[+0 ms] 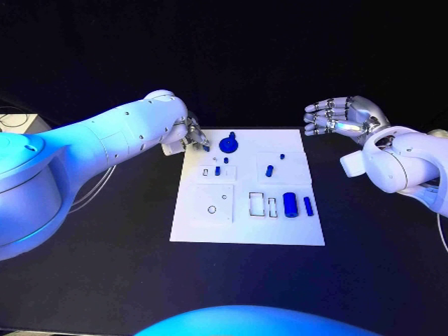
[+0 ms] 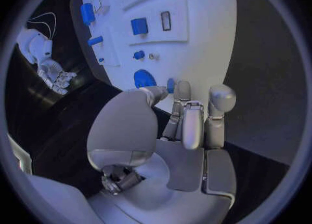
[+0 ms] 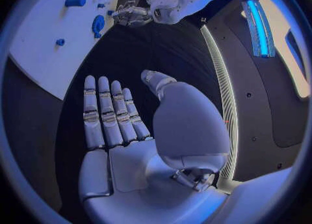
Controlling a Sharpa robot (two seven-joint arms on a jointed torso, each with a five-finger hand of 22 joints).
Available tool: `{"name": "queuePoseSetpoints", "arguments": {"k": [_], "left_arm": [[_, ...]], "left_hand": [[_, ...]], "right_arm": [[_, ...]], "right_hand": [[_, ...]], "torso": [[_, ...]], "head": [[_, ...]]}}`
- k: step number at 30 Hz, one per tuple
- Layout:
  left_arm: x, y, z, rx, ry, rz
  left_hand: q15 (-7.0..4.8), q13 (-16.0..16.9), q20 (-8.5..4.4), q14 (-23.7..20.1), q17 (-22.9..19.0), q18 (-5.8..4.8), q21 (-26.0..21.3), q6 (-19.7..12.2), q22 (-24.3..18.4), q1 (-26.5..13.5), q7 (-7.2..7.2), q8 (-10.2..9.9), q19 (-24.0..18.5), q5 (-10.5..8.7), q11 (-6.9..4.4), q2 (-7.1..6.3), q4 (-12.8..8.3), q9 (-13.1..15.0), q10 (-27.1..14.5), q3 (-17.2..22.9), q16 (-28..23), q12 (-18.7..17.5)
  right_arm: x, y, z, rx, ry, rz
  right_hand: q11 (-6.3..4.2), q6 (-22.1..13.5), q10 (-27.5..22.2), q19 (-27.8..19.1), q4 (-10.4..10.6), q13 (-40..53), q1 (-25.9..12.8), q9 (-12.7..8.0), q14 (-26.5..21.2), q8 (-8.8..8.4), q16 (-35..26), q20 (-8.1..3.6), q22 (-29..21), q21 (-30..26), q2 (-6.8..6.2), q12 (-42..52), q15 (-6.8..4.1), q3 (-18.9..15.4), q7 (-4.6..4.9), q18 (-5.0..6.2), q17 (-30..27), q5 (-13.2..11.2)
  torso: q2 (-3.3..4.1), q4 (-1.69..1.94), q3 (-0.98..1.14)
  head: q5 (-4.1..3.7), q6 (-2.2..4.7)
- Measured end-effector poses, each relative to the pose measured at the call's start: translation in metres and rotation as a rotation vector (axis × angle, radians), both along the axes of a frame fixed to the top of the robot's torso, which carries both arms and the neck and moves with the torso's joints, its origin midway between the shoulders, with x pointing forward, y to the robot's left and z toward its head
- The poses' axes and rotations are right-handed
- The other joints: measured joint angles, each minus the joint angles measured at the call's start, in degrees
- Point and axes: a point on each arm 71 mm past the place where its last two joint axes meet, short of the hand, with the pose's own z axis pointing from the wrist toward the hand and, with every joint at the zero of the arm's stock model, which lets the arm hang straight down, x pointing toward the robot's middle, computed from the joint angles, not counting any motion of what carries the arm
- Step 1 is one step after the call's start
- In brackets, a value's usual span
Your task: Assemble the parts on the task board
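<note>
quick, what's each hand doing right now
left hand: nearly closed, holding a small blue part, fingertips by the round blue part.
right hand: open, holding nothing, off the board.

Smooth white arm shells end in a silver segmented left hand (image 1: 192,133) and right hand (image 1: 340,115).

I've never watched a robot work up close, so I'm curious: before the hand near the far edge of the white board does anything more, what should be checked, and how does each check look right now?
1. Left hand close to a part: ok. It is at the task board's far edge, fingers beside the round blue part.
2. Left hand free to grasp: not ok. The left wrist view shows its fingertips already hold a small blue part.
3. Right hand out of the way: ok. It is off the board, open, holding nothing.
4. Other blue parts undisturbed: ok. They lie apart on the board, such as the long blue part.
5. Board flat on the black table: ok.
</note>
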Motion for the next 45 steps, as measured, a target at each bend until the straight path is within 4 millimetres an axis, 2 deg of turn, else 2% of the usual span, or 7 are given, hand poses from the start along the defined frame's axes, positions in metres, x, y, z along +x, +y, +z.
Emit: {"name": "queuePoseSetpoints", "arguments": {"k": [6, 7, 13, 24, 27, 36, 45], "left_arm": [[-0.006, 0.004, 0.002, -0.026, -0.004, -0.011], [-0.007, 0.005, 0.003, -0.031, -0.006, -0.014], [-0.015, 0.006, 0.012, -0.063, -0.025, -0.036], [-0.038, 0.002, 0.025, -0.1, -0.062, -0.097], [-0.046, -0.004, 0.027, -0.096, -0.081, -0.126], [-0.066, -0.015, 0.022, -0.048, -0.135, -0.187], [-0.073, -0.019, 0.01, 0.012, -0.161, -0.206]], "left_hand": [[0.0, -0.21, -0.4, 0.0, 0.0, 0.0, 1.01, 0.05, 1.33, -1.93, -0.05, 1.78, 0.4, 0.45, -0.32, -1.93, 0.17, 0.15, 0.97, 2.16, 0.42, -0.03], [0.0, -0.21, -0.41, 0.0, 0.0, 0.0, 1.15, 0.15, 1.69, -2.54, -0.15, 1.78, 0.41, 0.43, -0.41, -2.5, -2.71, 0.14, 1.08, 5.18, 0.42, -0.03], [0.0, -0.16, -0.62, 0.0, 0.0, 0.0, 2.3, 1.27, 3.5, -3.96, -0.62, 2.11, 1.45, 0.9, -0.65, -3.34, -2.21, 0.15, 2.32, 5.69, 1.13, 0.36], [-0.43, 1.58, -0.91, 0.01, 0.0, 0.0, 3.21, 2.16, 5.1, -4.73, -1.02, 2.11, 2.21, 1.55, -0.82, -4.11, -1.99, 0.15, 3.98, 5.91, 1.74, 1.14], [-0.55, 2.54, -1.15, -0.12, 0.0, 0.0, 3.87, 2.84, 5.99, -5.41, -1.16, 2.15, 2.81, 2.08, -0.81, -4.79, -3.59, 0.15, 5.02, 8.02, 1.97, 1.58], [-0.84, 3.63, -1.53, 0.02, 0.0, 0.0, 4.74, 3.72, 7.68, -6.07, -1.64, 2.44, 3.8, 2.9, -1.34, -5.45, -3.23, 0.15, 6.54, 8.39, 2.41, 2.02], [-1.04, 4.01, -1.54, -0.18, 0.0, 0.0, 4.97, 4.13, 8.11, -6.45, -1.65, 2.44, 4.21, 3.5, -1.73, -5.83, -3.24, 0.15, 7.35, 8.39, 2.41, 2.02]], "right_arm": [[0.0, -0.001, 0.0, -0.001, 0.0, -0.003], [0.0, -0.002, 0.0, -0.001, 0.0, -0.004], [0.001, -0.004, 0.0, -0.003, 0.0, -0.009], [0.002, -0.008, 0.0, -0.006, -0.001, -0.019], [0.002, -0.01, 0.0, -0.006, -0.001, -0.022], [0.002, -0.013, 0.0, -0.008, -0.001, -0.029], [0.002, -0.014, -0.001, -0.008, 0.0, -0.03]], "right_hand": [[0.0, 0.0, 0.0, 0.0, 0.0, 0.0, 0.0, 0.0, 0.0, 0.0, -0.19, 0.0, -0.05, 0.0, 0.0, 0.0, 0.0, 0.0, 0.0, 0.0, 0.0, 0.0], [0.0, 0.0, 0.0, 0.0, 0.0, 0.0, 0.0, 0.0, 0.0, 0.0, -0.19, 0.0, -0.05, 0.0, 0.0, 0.0, 0.0, 0.0, 0.0, -0.01, 0.0, 0.0], [0.0, 0.0, 0.0, 0.0, 0.0, -0.09, 0.0, 0.0, 0.0, 0.0, -0.19, 0.0, -0.05, 0.0, 0.0, 0.0, 0.0, 0.0, 0.0, -0.01, -0.08, 0.0], [0.0, 0.0, 0.0, 0.0, 0.17, -0.1, 0.0, -0.05, 0.0, 0.0, -0.19, 0.0, -0.14, 0.0, 0.0, 0.0, 0.0, -0.17, 0.0, -0.01, -0.08, 0.0], [0.0, 0.0, 0.0, 0.0, 0.17, -0.1, 0.0, -0.05, 0.0, 0.0, -0.19, 0.0, -0.14, 0.0, 0.0, 0.0, 0.0, -0.17, 0.0, 0.0, -0.08, 0.0], [0.0, 0.0, 0.0, 0.0, 0.17, -0.1, 0.0, -0.05, 0.0, 0.0, -0.19, 0.0, -0.13, 0.0, 0.0, 0.0, 0.0, -0.17, 0.0, -0.01, -0.07, 0.0], [0.0, 0.0, 0.0, 0.0, 0.17, -0.1, 0.0, -0.04, 0.0, 0.0, -0.19, 0.0, -0.13, 0.0, 0.0, 0.0, 0.0, -0.17, 0.0, 0.0, -0.07, -0.01]], "torso": [[-0.04, 0.04, 0.0], [-0.05, 0.06, 0.0], [-0.14, 0.16, 0.02], [-0.51, 0.65, -0.08], [-0.59, 0.8, -0.12], [-0.73, 1.1, -0.18], [-0.71, 1.1, -0.21]], "head": [[0.0, 0.01], [0.0, 0.01], [-0.01, 0.01], [-0.08, -0.24], [-0.13, -0.27], [0.24, -0.62], [0.25, -1.02]]}}
